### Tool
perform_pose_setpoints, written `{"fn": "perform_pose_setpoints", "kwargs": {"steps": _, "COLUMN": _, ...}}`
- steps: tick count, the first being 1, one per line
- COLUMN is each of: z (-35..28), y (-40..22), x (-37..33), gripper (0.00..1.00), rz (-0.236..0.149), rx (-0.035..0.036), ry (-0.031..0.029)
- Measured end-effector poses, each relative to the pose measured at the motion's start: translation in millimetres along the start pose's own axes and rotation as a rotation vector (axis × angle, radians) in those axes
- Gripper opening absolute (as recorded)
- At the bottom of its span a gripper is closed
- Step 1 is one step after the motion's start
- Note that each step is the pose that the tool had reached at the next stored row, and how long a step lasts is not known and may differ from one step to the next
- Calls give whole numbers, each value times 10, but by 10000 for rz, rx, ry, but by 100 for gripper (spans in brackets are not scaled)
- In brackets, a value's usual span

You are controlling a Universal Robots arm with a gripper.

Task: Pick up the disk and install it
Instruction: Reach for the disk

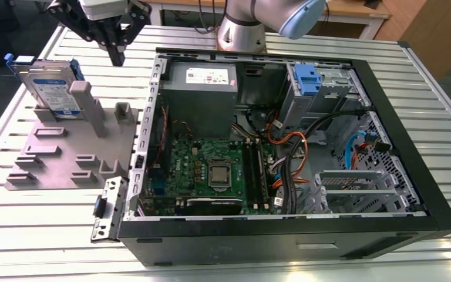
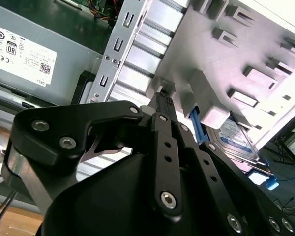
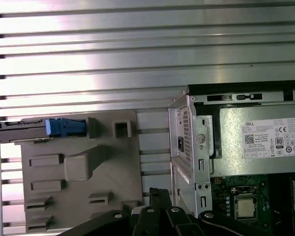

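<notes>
The gripper (image 1: 118,57) hangs with its jaws closed together on nothing, above the grey holder (image 1: 61,158) at the end where its tall post (image 1: 92,108) rises; the tips point down toward that post (clear of it in the exterior view). The disk (image 1: 53,88) stands upright on edge in a slot at the same end of the holder, on the exterior view's left of the post, its label facing out and blue rails along its edges. The holder rests on the slatted metal table (image 1: 37,235); just beside the holder, on the exterior view's right, lies the open computer case (image 1: 288,244), its power supply (image 1: 202,88) nearest the holder's post end.
</notes>
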State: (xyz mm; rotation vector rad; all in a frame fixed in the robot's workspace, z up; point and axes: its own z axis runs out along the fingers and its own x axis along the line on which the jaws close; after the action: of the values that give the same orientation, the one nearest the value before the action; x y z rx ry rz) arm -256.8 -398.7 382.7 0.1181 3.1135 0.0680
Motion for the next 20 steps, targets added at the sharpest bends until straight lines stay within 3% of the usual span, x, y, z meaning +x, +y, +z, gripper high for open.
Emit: {"fn": "perform_pose_setpoints", "kwargs": {"steps": 20, "z": 2, "y": -5, "x": 64, "gripper": 11, "rz": -1, "rx": 0, "ry": 0}}
